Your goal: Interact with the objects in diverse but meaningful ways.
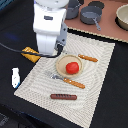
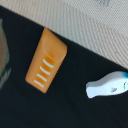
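Observation:
The yellow-orange ridged block (image 1: 31, 54) lies on the black table just off the mat's edge; it also shows in the wrist view (image 2: 46, 61). The white-and-blue bottle (image 1: 15, 77) lies on its side nearby, also in the wrist view (image 2: 107, 85). The red tomato (image 1: 73, 67) sits on the round tan plate (image 1: 61, 64). The brown sausage (image 1: 63, 96) lies on the mat towards the front. My gripper (image 1: 50, 49) hangs above the block and the mat's edge; the white arm hides its fingers, and the wrist view shows no fingers.
A striped beige mat (image 1: 97, 90) covers the table's middle. Two silver utensils with orange handles lie by the plate. Grey pots (image 1: 91, 16) and a bowl (image 1: 123, 17) stand on a tan board at the back.

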Controlling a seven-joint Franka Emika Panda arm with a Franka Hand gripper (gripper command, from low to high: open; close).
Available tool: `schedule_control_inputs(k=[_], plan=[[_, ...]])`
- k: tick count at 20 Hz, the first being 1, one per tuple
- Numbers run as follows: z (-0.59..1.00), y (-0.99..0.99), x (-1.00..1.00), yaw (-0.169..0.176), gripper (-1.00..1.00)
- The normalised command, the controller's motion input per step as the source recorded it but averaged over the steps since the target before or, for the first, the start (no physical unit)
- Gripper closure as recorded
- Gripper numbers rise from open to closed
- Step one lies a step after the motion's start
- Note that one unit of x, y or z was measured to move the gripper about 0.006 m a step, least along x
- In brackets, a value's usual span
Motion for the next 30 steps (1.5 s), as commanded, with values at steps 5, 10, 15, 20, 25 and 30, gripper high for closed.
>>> schedule_control_inputs(k=[5, 10, 15, 20, 25, 30], plan=[[-0.19, 0.2, -0.84, -0.059, -1.0], [-0.28, 0.19, -0.81, -0.068, -1.0], [-0.35, 0.22, -0.75, -0.083, -1.0], [-0.37, 0.24, -0.68, -0.099, -1.0], [-0.33, 0.15, -0.47, -0.128, -1.0], [-0.37, 0.02, -0.41, -0.134, -1.0]])
